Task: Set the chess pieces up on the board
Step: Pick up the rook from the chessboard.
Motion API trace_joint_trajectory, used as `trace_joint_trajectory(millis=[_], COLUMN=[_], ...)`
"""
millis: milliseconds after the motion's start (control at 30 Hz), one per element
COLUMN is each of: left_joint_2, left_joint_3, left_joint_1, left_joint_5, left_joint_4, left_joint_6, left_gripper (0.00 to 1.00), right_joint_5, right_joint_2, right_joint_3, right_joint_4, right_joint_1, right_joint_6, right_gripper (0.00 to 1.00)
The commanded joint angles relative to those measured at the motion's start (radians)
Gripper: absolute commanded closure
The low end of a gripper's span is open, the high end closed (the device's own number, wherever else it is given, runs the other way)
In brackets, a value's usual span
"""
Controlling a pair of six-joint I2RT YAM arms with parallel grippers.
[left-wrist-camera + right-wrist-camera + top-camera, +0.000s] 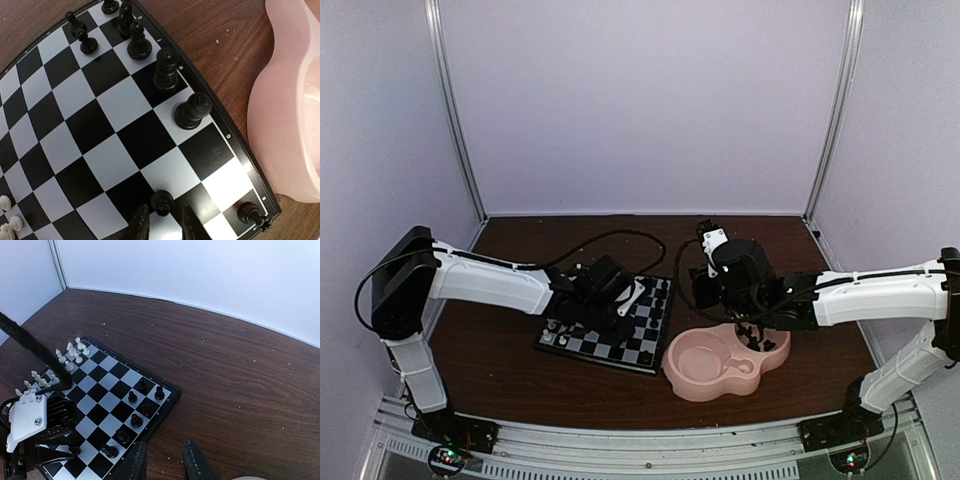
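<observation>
L gripper: fingers close-set, black pawn standing btwn the tips on the board; can't tell if they pinch it or just flank it. White pieces sit off to the fingers' left, other black pieces in a row ahead along the board's right edge, pink dish right of that edge. R gripper: fingers apart, nothing btwn, board ahead-left of them.

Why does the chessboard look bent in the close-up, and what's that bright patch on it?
Left wrist view: lens distortion bows the edge of the chessboard, and glare washes out squares near its lower right corner. Top external view: its edges look straight, but the pieces are tiny. Right wrist view: mostly sharp, but a black cable crosses out of focus.
</observation>
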Motion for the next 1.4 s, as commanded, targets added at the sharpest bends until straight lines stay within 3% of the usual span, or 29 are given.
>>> trace_joint_trajectory(millis=[0, 233, 567, 1367], left_joint_2=[0.023, 0.032, 0.033, -0.002], left_joint_3=[0.036, 0.044, 0.049, 0.114], left_joint_1=[-0.003, -0.003, -0.003, 0.063], left_joint_5=[-0.008, -0.008, -0.012, -0.061], left_joint_4=[0.000, -0.010, -0.014, -0.019], left_joint_6=[0.007, 0.007, 0.006, -0.028], left_gripper=[0.77, 0.80, 0.95, 1.00], right_joint_5=[0.000, -0.004, -0.004, 0.018], right_joint_2=[-0.010, -0.009, -0.010, -0.050], right_joint_3=[-0.003, -0.001, -0.001, -0.030], right_joint_4=[0.013, 0.011, 0.009, 0.026], right_joint_1=[-0.008, -0.008, -0.011, -0.016], right_joint_6=[0.010, 0.011, 0.011, 0.016], right_gripper=[0.73, 0.73, 0.73, 0.73])
